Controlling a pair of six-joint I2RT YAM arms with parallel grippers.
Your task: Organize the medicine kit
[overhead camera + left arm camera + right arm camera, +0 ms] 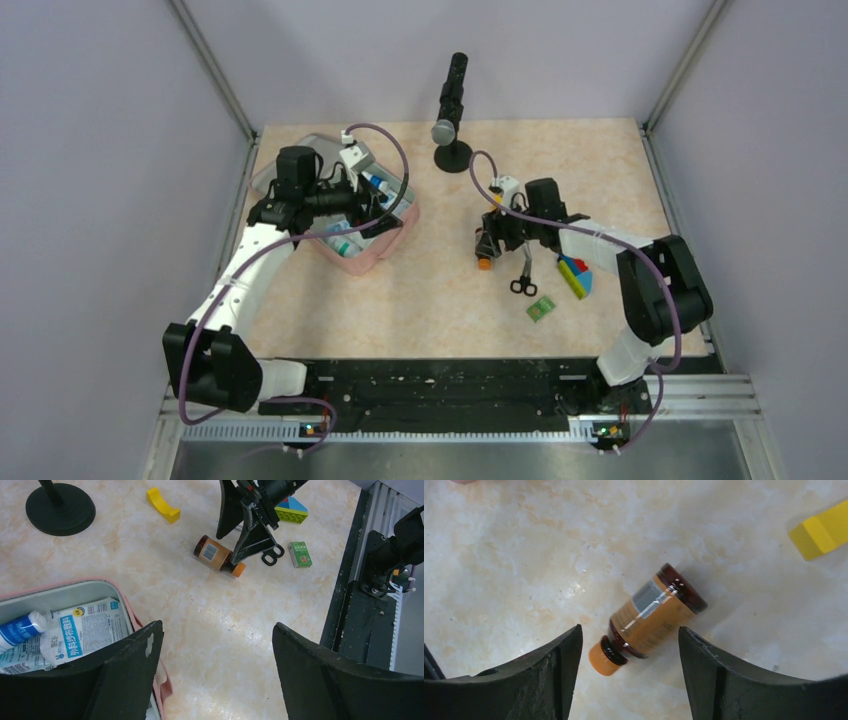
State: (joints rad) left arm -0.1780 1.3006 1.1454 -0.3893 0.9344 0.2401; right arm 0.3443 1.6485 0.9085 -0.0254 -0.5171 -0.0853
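Right jaws open over lying bottle (651,612), centre; scissors (522,287), green box (541,309), brick block (575,277) close by, lower right. Left jaws open over kit (378,255), upper left.

- Left arm (240,272) and right arm (592,238): white links between bulky black joint housings.
- Purple cable (406,175) loops along each arm.
- Fingers (131,676): matte black, broad, wedge-shaped; one carries a pale scuff.
- White block (355,157) sits at each wrist.

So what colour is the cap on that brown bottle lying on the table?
Orange: the cap of the bottle shows best in the right wrist view.
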